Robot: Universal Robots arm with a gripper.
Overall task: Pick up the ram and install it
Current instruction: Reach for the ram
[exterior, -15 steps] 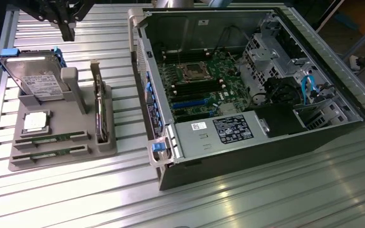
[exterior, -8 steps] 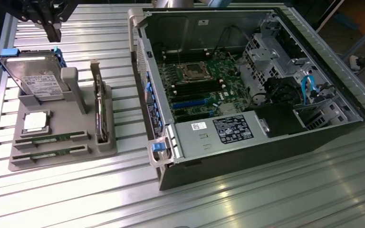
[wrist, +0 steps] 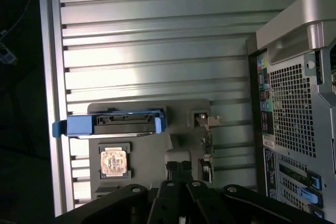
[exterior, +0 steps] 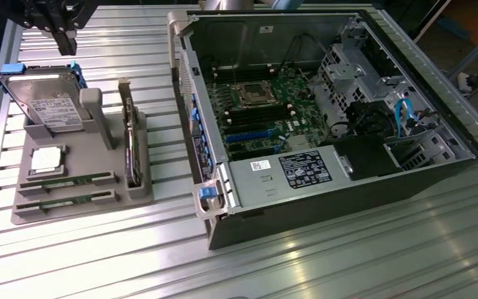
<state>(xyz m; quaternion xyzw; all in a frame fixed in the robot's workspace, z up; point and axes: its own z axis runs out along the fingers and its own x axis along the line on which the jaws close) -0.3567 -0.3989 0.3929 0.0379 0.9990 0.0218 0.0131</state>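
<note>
My claw (exterior: pixel 66 45) is closed on nothing above the surface (exterior: pixel 347 261), and the ram (exterior: pixel 65 182) (two sticks alike) lies in the gray tray (exterior: pixel 77 215), at six o'clock from it in the exterior view.

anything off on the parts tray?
Nothing stands out. The ram and the second stick lie flat in slots of the tray. The CPU sits in its pocket. The hard drive and expansion card stand upright. The gripper, shut and empty, hangs near the hard drive.

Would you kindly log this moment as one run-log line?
gripper: shut, empty, raised near hard drive | ram: both sticks lying in gray holder | pick: not yet done
</note>
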